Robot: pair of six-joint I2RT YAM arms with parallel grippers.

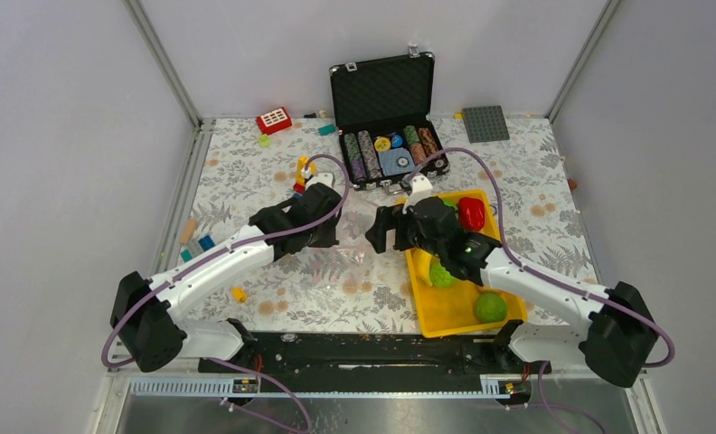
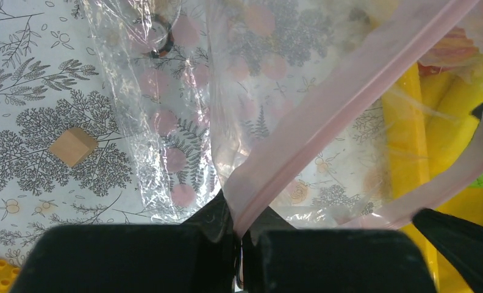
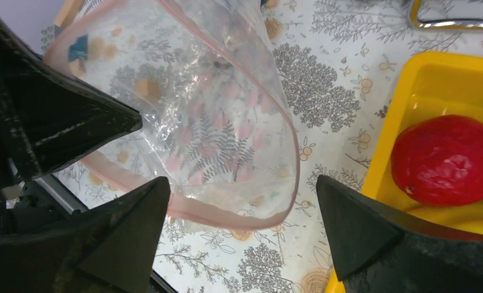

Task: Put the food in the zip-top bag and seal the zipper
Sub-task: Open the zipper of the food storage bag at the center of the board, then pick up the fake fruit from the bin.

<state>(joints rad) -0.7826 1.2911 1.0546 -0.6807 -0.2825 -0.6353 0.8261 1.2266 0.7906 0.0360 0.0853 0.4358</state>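
Observation:
My left gripper is shut on the pinkish zipper at one end of the clear zip-top bag and holds it up over the flowered table. The bag's mouth gapes open toward my right gripper, which is open and empty, with the bag's lower rim between its fingers. The food lies in the yellow tray: a red piece, also in the right wrist view, and two green ones. In the top view the grippers face each other, left and right.
An open black case of poker chips stands at the back. A red brick and a grey baseplate lie near the back edge. Small bricks lie at the left. A wooden cube lies beside the bag.

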